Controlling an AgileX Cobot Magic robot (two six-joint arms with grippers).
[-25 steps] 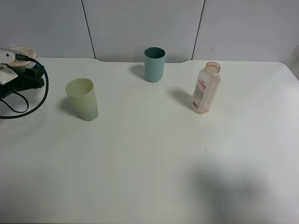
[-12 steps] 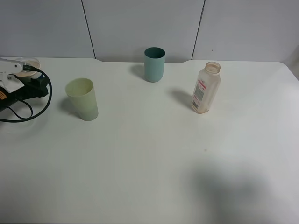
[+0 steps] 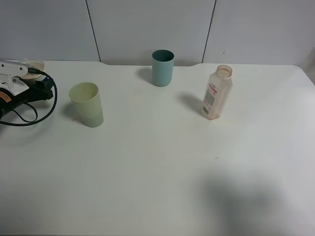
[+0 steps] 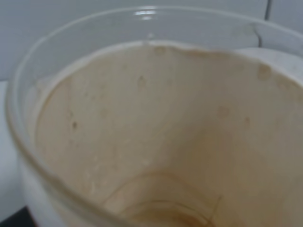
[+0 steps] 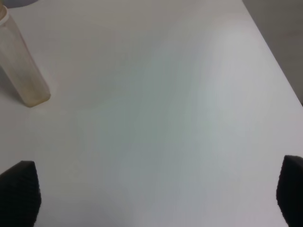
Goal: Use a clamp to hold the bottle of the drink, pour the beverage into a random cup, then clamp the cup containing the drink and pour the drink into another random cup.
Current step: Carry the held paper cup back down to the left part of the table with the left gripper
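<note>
The cup containing the drink (image 3: 34, 65) sits at the far-left edge of the white table (image 3: 162, 167) in the high view, only its rim showing behind the left gripper (image 3: 27, 73), which is clenched round it. The pale yellow-green tumbler (image 3: 86, 104) stands upright just inboard of that arm, so I judge the left arm nearest for the pour; the cup must travel toward the table's middle. The bottle of the drink (image 3: 216, 92) stands upright, well apart on the right. The left wrist view looks straight into the cup (image 4: 156, 137): brown-stained walls, little liquid visible. In the right wrist view the right gripper (image 5: 156, 198) is released, jaws wide, holding nothing, bottle (image 5: 21, 64) off to one side.
</note>
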